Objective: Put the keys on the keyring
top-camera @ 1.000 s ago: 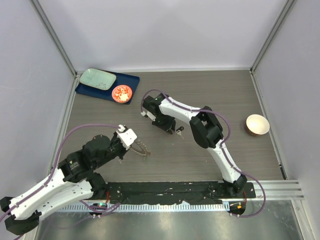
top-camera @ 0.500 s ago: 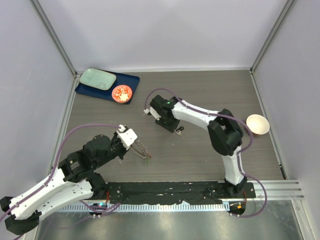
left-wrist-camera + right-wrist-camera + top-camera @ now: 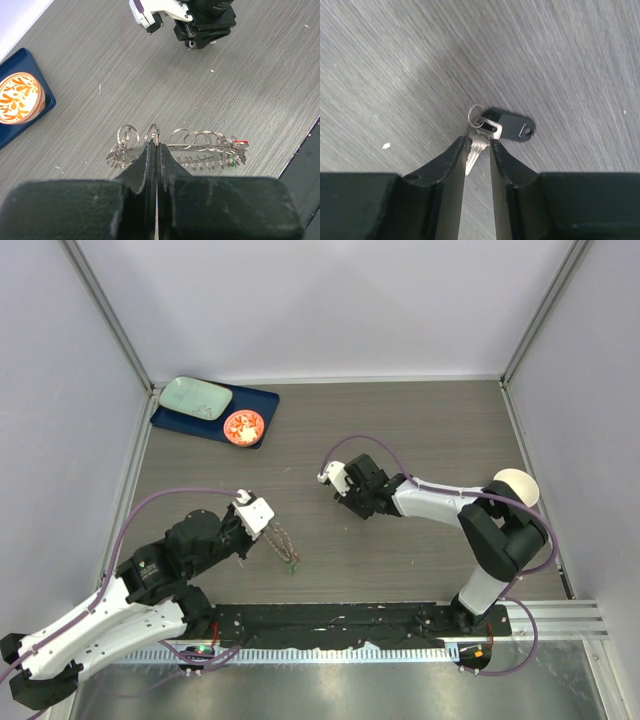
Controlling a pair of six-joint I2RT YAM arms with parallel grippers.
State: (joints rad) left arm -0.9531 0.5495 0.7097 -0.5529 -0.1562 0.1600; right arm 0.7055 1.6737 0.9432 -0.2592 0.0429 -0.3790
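The keyring (image 3: pixel 200 149), a metal bar strung with several split rings, hangs from my left gripper (image 3: pixel 157 146), which is shut on one ring near its left end. Small red (image 3: pixel 241 141) and green (image 3: pixel 231 161) tags show at its right end. In the top view the keyring (image 3: pixel 286 548) dangles beyond the left gripper (image 3: pixel 268 530), low over the table. My right gripper (image 3: pixel 479 144) is part open at a silver key (image 3: pixel 477 148), with a fingertip on either side of its head. The key's black tag (image 3: pixel 512 126) and small ring (image 3: pixel 476 112) stick out past the tips. The right gripper (image 3: pixel 352 502) is at mid-table.
A blue tray (image 3: pixel 262 403) at the back left carries a mint plate (image 3: pixel 195 397) and an orange-red patterned dish (image 3: pixel 243 426). A beige bowl (image 3: pixel 515 485) stands at the right, partly behind the right arm's elbow. Grey walls enclose the table.
The right arm has swung its elbow out to the right, and its gripper has shifted rightward to the key. The keyring in the left gripper has swung lower.
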